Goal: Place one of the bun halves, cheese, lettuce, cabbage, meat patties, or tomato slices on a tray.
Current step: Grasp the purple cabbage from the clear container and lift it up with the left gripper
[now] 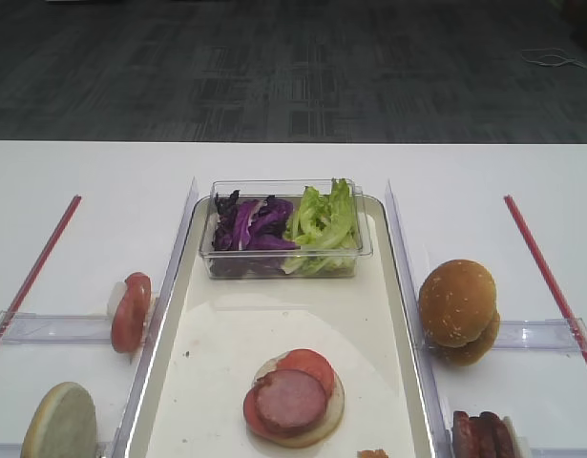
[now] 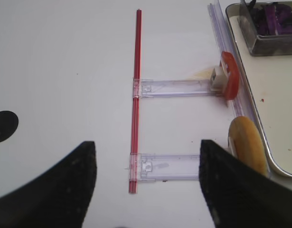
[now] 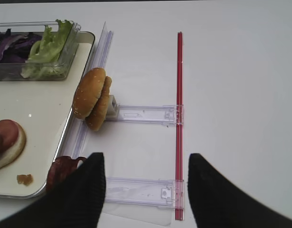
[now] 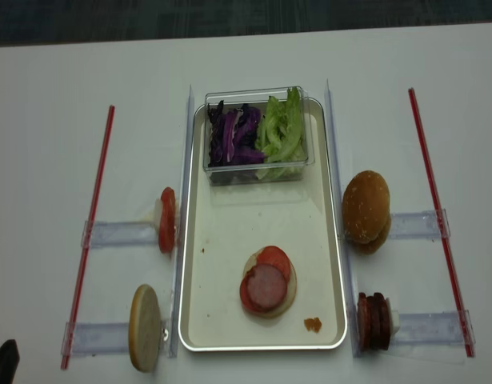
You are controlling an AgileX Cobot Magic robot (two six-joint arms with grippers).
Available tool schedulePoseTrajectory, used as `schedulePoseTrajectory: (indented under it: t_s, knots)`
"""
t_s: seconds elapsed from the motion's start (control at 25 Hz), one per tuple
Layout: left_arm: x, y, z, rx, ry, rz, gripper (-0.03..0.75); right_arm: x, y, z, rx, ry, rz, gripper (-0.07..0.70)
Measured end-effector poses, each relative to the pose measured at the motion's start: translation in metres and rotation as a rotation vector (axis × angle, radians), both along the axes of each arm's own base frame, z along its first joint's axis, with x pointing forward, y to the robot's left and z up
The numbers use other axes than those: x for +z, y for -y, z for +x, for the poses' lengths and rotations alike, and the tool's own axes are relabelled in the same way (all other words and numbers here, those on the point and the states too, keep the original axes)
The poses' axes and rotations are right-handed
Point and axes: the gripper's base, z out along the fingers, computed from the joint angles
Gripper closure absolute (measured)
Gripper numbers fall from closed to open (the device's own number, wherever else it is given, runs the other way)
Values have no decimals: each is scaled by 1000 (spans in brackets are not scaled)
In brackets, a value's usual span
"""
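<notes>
Hiding the bun (image 4: 286, 298) beneath: meat patty (image 4: 266, 286).

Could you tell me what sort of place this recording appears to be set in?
Probably a lab mock-up of a burger-assembly station: a white table holds a tray with a half-built burger, a clear tub of lettuce and cabbage, with ingredients in clear holders alongside.

Bright even light, soft shadows, mild blur
</notes>
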Motion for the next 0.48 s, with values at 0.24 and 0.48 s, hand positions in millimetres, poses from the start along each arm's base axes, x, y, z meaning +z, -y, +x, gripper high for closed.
schedulePoseTrajectory:
  t_s: [0.24,0.48]
  knots:
    - [0,0,0,0,0,0,244,0,0,0,0,0,0,230]
    - [0,0,0,0,0,0,244,0,0,0,0,0,0,230]
